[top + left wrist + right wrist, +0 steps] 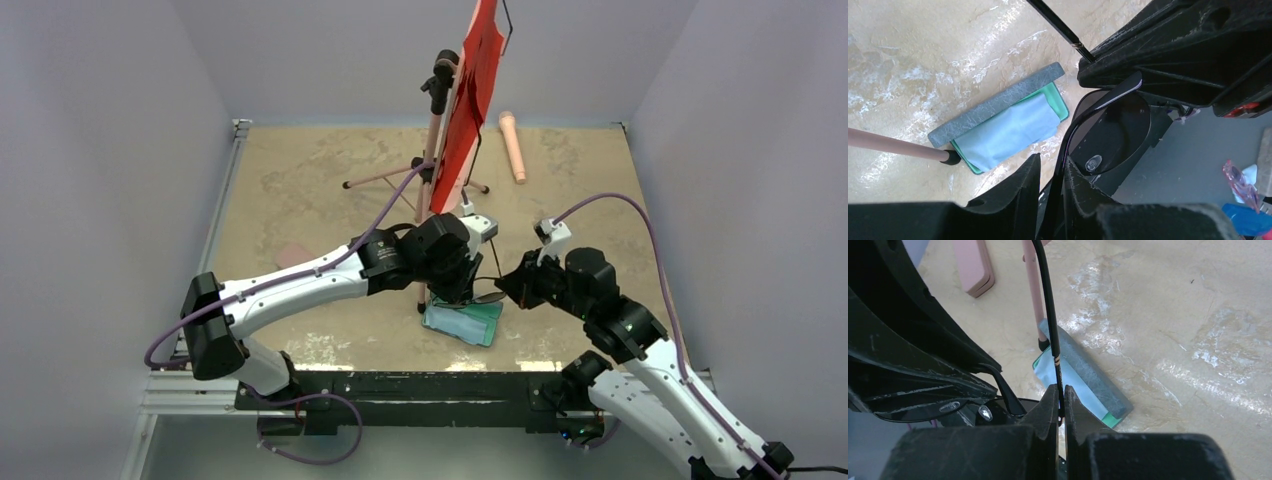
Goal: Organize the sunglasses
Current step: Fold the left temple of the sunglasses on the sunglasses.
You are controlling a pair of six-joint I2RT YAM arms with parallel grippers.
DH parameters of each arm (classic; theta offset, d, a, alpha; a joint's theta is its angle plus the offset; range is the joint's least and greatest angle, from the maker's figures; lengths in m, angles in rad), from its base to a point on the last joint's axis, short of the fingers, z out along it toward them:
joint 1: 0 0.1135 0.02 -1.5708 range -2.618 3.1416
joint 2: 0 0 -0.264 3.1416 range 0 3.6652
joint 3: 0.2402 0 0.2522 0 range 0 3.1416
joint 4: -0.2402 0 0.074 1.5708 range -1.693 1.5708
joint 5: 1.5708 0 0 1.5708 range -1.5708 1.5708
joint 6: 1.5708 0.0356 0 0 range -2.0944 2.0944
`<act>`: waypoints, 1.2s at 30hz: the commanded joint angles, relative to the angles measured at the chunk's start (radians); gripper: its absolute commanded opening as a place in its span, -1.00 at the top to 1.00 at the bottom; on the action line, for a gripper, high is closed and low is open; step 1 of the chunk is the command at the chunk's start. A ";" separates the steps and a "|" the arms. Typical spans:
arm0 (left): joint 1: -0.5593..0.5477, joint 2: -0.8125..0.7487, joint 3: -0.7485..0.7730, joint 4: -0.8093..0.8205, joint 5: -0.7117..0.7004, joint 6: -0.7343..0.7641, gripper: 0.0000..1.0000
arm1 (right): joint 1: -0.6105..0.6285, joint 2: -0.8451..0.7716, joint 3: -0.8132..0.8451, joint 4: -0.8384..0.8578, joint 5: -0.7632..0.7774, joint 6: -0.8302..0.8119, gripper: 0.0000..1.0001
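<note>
Over the tan table, the left arm and right arm meet at lower centre of the overhead view.
The left gripper is slightly open around one thin arm, and the right gripper is clamped on the other. The open grey-blue case lies at centre left, and the black sunglasses are held at centre right.

— How much of the black sunglasses shows?
— One lens, just ahead of the left gripper; the rest sits behind the right gripper.
— Do the left fingers touch the frame?
— Cannot tell. Beyond the right gripper, the pink case is cut off by the top edge.
</note>
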 commanded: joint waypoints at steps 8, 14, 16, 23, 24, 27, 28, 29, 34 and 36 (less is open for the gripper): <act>0.014 -0.113 -0.048 0.081 -0.085 0.033 -0.10 | 0.006 0.012 0.101 -0.031 -0.011 0.039 1.00; 0.020 -0.163 -0.086 0.086 -0.118 0.020 -0.26 | 0.006 0.009 0.106 -0.039 0.003 0.042 1.00; 0.022 -0.177 -0.102 0.093 -0.115 0.022 -0.38 | 0.006 0.009 0.108 -0.039 0.012 0.042 1.00; 0.025 -0.252 -0.167 0.128 -0.098 0.020 -0.71 | 0.006 0.015 0.109 -0.039 0.027 0.046 1.00; 0.026 -0.263 -0.175 0.131 -0.098 0.018 -0.73 | 0.006 0.017 0.108 -0.039 0.030 0.045 1.00; 0.032 -0.295 -0.200 0.143 -0.096 0.007 -0.84 | 0.006 0.023 0.105 -0.039 0.037 0.042 1.00; 0.033 -0.305 -0.210 0.147 -0.096 0.004 -0.86 | 0.005 0.024 0.104 -0.038 0.038 0.040 1.00; 0.035 -0.315 -0.217 0.151 -0.096 -0.001 -0.87 | 0.006 0.026 0.101 -0.035 0.036 0.037 1.00; 0.039 -0.364 -0.238 0.137 -0.096 -0.059 -0.97 | 0.006 0.025 0.071 0.004 -0.002 -0.021 1.00; 0.039 -0.389 -0.256 0.140 -0.077 -0.094 -1.00 | 0.005 0.018 0.051 0.037 -0.034 -0.058 1.00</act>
